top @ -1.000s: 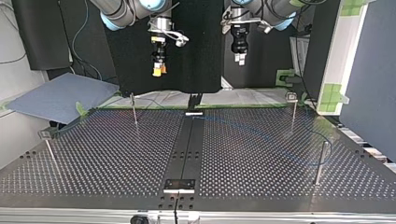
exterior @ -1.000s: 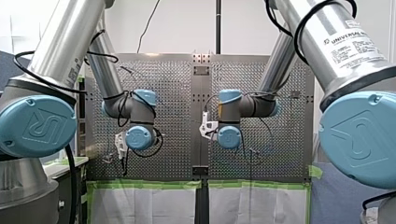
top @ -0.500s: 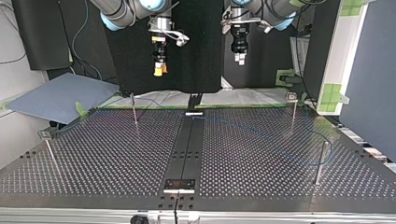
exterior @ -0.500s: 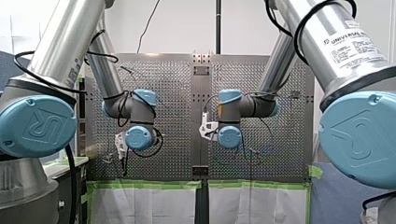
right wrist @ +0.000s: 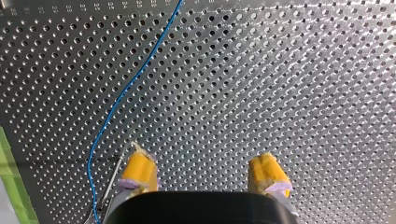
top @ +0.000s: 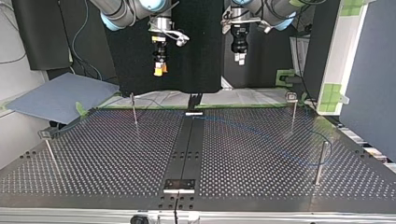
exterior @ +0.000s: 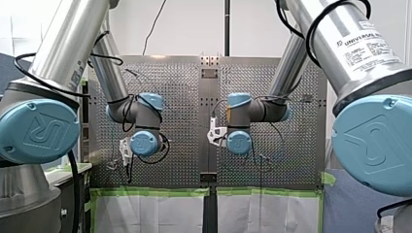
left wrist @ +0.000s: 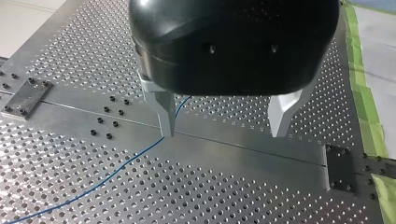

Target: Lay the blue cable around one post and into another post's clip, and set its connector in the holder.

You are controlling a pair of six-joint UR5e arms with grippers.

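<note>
Perforated metal bench (top: 102, 158) with a plain centre strip (top: 187, 149) that carries a dark block (top: 179, 185) at its near end in the top view. Left hand (left wrist: 224, 125): black body, two metal fingers (left wrist: 164, 114) spread wide apart with nothing between them, hanging well above the centre strip. Right hand (right wrist: 203, 173): yellow pads (right wrist: 138, 169) spread apart, likewise empty, held well above the perforated surface. Blue cable (right wrist: 122, 93): lying loose on the bench, touched by neither hand. In the left wrist view it shows behind one finger and trails away across the holes. In the right wrist view it runs ahead of the hand and comes down just beside a thin post (right wrist: 111, 182) next to one pad; whether it wraps that post cannot be told. Four upright posts in the top view: far-left post (top: 134, 110); far-right post (top: 293, 112), with a small block head; near-left post (top: 50, 151), also block-headed; near-right post (top: 320, 163), with the cable curving past it.
</note>
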